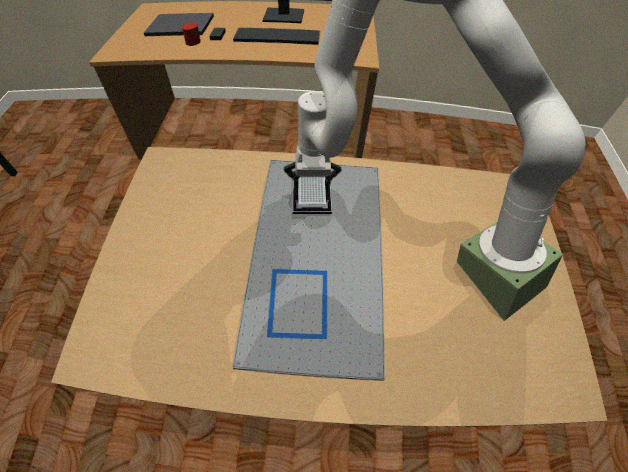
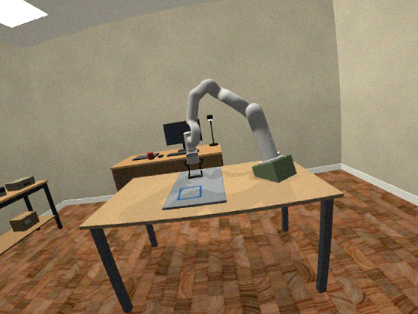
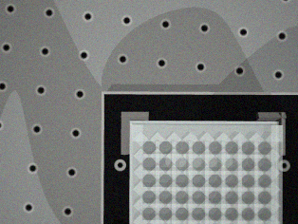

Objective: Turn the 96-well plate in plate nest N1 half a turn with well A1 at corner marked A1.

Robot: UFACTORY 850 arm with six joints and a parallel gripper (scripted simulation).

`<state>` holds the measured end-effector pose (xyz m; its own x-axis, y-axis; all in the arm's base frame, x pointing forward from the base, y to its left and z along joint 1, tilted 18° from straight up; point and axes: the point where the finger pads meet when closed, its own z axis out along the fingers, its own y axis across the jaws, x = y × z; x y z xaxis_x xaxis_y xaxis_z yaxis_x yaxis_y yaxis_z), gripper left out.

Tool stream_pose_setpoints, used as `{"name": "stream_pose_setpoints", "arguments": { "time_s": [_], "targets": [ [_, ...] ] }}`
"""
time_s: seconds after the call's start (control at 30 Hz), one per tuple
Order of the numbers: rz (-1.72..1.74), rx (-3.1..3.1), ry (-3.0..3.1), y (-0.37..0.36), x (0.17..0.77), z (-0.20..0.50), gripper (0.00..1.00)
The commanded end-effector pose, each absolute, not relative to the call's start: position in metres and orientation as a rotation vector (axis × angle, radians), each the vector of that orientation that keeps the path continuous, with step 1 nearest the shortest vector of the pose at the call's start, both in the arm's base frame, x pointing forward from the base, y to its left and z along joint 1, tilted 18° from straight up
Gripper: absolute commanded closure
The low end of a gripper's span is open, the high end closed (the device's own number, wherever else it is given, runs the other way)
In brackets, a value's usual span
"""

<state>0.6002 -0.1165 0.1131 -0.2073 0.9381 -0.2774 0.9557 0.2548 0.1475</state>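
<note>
On the far left of the exterior view, a shelf unit (image 2: pixel 12 196) is standing against the wall with boxes on it. In the top view, a brown desk (image 1: pixel 233 48) is sitting at about 11 o'clock from the work table (image 1: pixel 167 284), carrying a red cup (image 1: pixel 191 34) and a dark keyboard (image 1: pixel 276 35).

Moving rightward, a grey perforated board (image 1: pixel 345 304) is lying along the middle of the work table. A blue rectangle outline (image 1: pixel 298 303) is sitting on the board's near half, at 6 o'clock from the plate nest N1 (image 1: pixel 295 187), well apart from it.

The black nest is sitting at the board's far end. The 96-well plate (image 1: pixel 310 192) is lying inside it, under the gripper (image 1: pixel 311 188). In the wrist view, the plate (image 3: pixel 204 176) is lying within the black nest (image 3: pixel 114 142), its top edge just beside two grey locators (image 3: pixel 127 124) at the corners; the cut-off corner cannot be made out. The wells are showing as rows of grey circles.

The gripper's jaws are standing spread wide on either side of the plate, pinching nothing. Its dark fingers (image 1: pixel 295 188) are flanking the plate's long sides.

To the right, the white arm (image 1: pixel 538 152) is arching over the table from its green base block (image 1: pixel 502 284), which is sitting at about 4 o'clock from the nest, well apart from the board.
</note>
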Motion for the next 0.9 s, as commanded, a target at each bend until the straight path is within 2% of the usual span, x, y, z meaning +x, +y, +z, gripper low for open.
{"name": "stream_pose_setpoints", "arguments": {
  "time_s": [0.0, 0.87],
  "targets": [
    [-0.079, 1.745, 2.223, -0.114, 0.599, 0.124, 0.0],
    [-0.079, 1.745, 2.223, -0.1, 0.586, 0.179, 0.0]
  ]
}}
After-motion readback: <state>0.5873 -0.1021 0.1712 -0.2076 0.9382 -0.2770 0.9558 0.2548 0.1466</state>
